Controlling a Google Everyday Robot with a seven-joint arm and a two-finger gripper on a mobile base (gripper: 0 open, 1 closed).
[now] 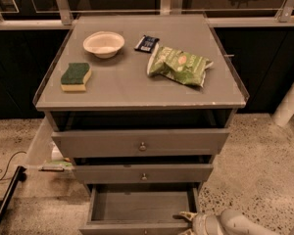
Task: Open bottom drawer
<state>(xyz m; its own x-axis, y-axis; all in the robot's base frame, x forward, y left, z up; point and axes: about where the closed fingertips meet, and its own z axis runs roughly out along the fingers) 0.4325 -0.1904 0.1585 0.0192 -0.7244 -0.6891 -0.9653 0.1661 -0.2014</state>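
The bottom drawer [137,207] of the grey cabinet stands pulled out, showing its plain grey inside. Its front panel [132,228] lies at the lower frame edge and its knob just shows there. My gripper [188,219] is at the drawer's front right corner, with the pale arm [235,225] trailing to the right. The middle drawer [143,173] and the top drawer [141,142] above it each show a small round knob; each stands out a little less than the one below.
On the cabinet top [137,89] lie a white bowl [103,43], a green-and-yellow sponge [75,76], a green snack bag [179,65] and a dark packet [146,43]. A black cable [2,168] and a dark bar [7,199] lie on the speckled floor at left.
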